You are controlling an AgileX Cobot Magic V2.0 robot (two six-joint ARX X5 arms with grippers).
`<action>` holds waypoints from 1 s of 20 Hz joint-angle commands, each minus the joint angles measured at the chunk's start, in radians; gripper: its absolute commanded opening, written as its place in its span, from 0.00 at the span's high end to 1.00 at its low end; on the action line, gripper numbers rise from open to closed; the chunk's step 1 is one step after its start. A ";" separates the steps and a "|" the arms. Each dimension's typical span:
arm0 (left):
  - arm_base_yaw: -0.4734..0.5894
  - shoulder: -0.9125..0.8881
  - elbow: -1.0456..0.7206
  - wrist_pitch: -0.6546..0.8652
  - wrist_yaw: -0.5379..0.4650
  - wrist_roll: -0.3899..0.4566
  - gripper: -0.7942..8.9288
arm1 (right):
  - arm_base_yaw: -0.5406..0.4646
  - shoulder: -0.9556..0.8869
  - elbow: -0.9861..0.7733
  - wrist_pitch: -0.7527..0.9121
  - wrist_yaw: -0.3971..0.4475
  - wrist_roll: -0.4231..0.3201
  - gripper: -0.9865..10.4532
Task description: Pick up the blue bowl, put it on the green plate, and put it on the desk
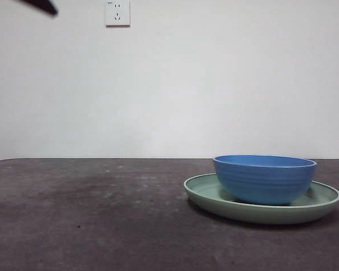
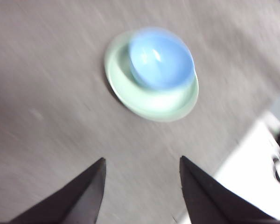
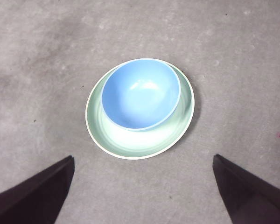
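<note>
The blue bowl (image 1: pixel 265 178) stands upright and empty on the green plate (image 1: pixel 203 189), which lies on the desk (image 1: pixel 90 220) at the right of the front view. The bowl (image 3: pixel 141 94) sits off-centre on the plate (image 3: pixel 142 137) in the right wrist view. My right gripper (image 3: pixel 143 163) is open, high above the bowl and plate, holding nothing. My left gripper (image 2: pixel 142 162) is open too, high over the desk and apart from the bowl (image 2: pixel 161 59) and plate (image 2: pixel 151 102); that view is blurred. A black arm tip (image 1: pixel 42 5) shows at the top left of the front view.
A white wall with a power socket (image 1: pixel 117 12) stands behind the desk. In the left wrist view the desk's edge (image 2: pixel 252 130) shows, with a pale floor beyond it.
</note>
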 commanded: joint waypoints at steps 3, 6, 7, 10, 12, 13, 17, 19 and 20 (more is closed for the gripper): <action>-0.018 -0.028 -0.143 0.060 0.084 0.004 0.65 | 0.002 0.006 0.016 -0.001 -0.003 0.031 0.50; -0.018 -0.029 -0.145 0.084 0.085 0.002 0.65 | 0.002 0.031 0.016 -0.010 -0.001 0.062 0.50; -0.018 -0.029 -0.145 0.095 0.085 0.000 0.65 | 0.002 0.048 0.016 -0.011 -0.001 0.069 0.50; -0.018 -0.029 -0.145 0.111 0.085 -0.003 0.65 | 0.002 0.128 0.016 -0.005 -0.002 0.092 0.53; -0.022 -0.029 -0.145 0.112 0.085 -0.003 0.65 | 0.002 0.190 0.013 0.021 0.006 0.092 0.55; -0.022 -0.030 -0.145 0.112 0.085 -0.003 0.65 | 0.002 0.220 0.010 0.039 0.023 0.091 0.55; -0.022 -0.031 -0.145 0.114 0.085 -0.003 0.65 | 0.002 0.346 -0.032 0.152 0.082 0.081 0.63; -0.022 -0.031 -0.145 0.116 0.085 -0.003 0.65 | 0.002 0.408 -0.068 0.228 0.079 0.089 0.63; -0.022 -0.031 -0.145 0.116 0.085 -0.002 0.65 | 0.002 0.449 -0.084 0.259 0.079 0.088 0.64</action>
